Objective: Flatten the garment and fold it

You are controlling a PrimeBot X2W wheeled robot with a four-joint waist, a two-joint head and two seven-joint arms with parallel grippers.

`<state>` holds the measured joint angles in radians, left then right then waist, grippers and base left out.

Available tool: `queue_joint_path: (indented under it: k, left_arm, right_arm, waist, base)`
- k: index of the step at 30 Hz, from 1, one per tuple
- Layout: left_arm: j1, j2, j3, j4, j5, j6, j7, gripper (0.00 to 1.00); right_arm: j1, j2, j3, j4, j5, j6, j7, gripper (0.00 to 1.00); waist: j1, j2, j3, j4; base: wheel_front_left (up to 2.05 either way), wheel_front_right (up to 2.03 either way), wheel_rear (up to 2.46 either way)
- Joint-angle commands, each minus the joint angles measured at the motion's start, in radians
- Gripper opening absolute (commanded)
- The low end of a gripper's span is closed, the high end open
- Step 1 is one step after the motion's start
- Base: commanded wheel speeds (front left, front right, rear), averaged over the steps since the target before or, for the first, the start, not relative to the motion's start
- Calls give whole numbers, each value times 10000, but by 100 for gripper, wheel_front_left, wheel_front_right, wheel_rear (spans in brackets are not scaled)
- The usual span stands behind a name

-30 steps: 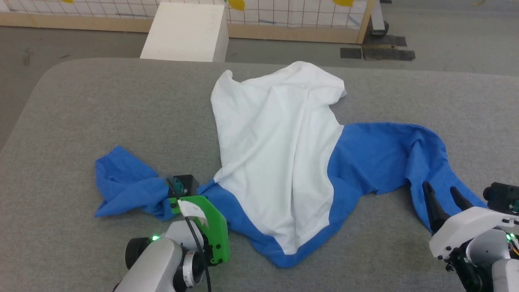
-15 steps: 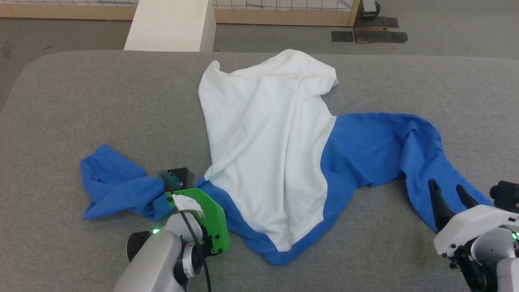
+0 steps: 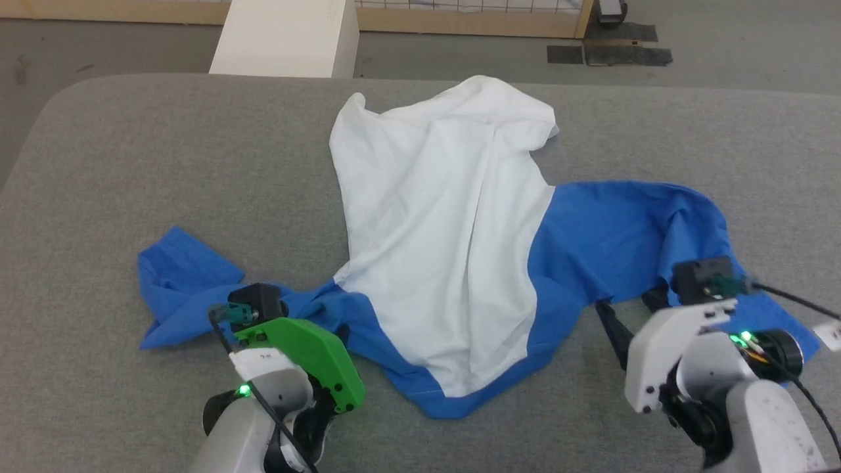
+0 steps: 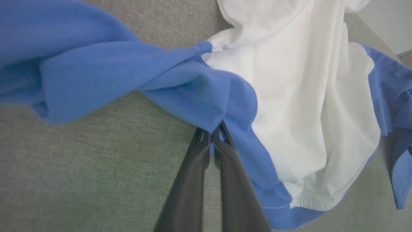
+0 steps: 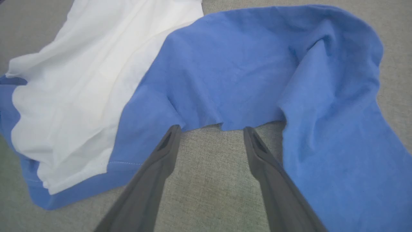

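Note:
The garment [image 3: 447, 230] lies crumpled on the grey table [image 3: 131, 164], white body in the middle, one blue sleeve bunched at the left and the other spread at the right. In the left wrist view my left gripper [image 4: 213, 130] is shut on a fold of the blue fabric [image 4: 180, 93] where the left sleeve meets the body. My right gripper [image 5: 210, 129] stands open, low over the table. Its fingertips are at the near edge of the right sleeve [image 5: 231, 71], with bare table between them. The head view shows this gripper [image 3: 631, 305] at the sleeve's near edge.
A white box [image 3: 286, 36] stands on the floor past the table's far edge. Behind it runs a wooden-framed grid fence [image 3: 460, 23]. Bare table lies left of and in front of the garment.
My left gripper has shut on the blue fabric by the left sleeve. The right arm has moved in and forward to the right sleeve's near edge. The head camera has shifted slightly.

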<state>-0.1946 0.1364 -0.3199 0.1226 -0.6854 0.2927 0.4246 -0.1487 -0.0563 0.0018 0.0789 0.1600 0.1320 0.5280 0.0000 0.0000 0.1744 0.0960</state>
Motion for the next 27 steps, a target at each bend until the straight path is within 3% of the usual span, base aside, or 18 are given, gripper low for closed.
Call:
queue_joint_path:
  k: [1, 9, 24, 25, 26, 27]
  left_arm:
    - [192, -12, -13, -162, -78, 43, -73, 0]
    - [307, -132, -202, -639, -47, 89, -157, 0]
    - [349, -302, -292, -565, -194, 50, -403, 0]
    - [343, -310, -292, -551, -207, 41, -424, 0]
    - [341, -313, -291, -536, -210, 36, -445, 0]
    - [339, -317, -281, -533, -220, 18, -491, 0]
  right_arm:
    - [-352, -106, 117, -19, -218, -13, 276, 100]
    - [-1336, -714, 859, 917, -1015, -13, 1465, 100]
    - [-1745, -1021, 2028, 2629, -1069, -13, 900, 100]
    - [-1758, -1034, 2066, 2741, -964, -13, 1026, 38]
    - [-1781, -1059, 2129, 2783, -881, -13, 1087, 12]
    - [-1823, -1090, 2173, 2776, -754, -13, 1085, 0]
  waist:
    - [0, 0, 96, 103]
    - [0, 0, 452, 541]
    - [0, 0, 894, 704]
    - [0, 0, 898, 690]
    - [0, 0, 886, 674]
    - [0, 0, 867, 649]
  base:
    - [0, 0, 0]
    - [0, 0, 0]
    - [0, 0, 0]
    - [0, 0, 0]
    - [0, 0, 0]
    - [0, 0, 0]
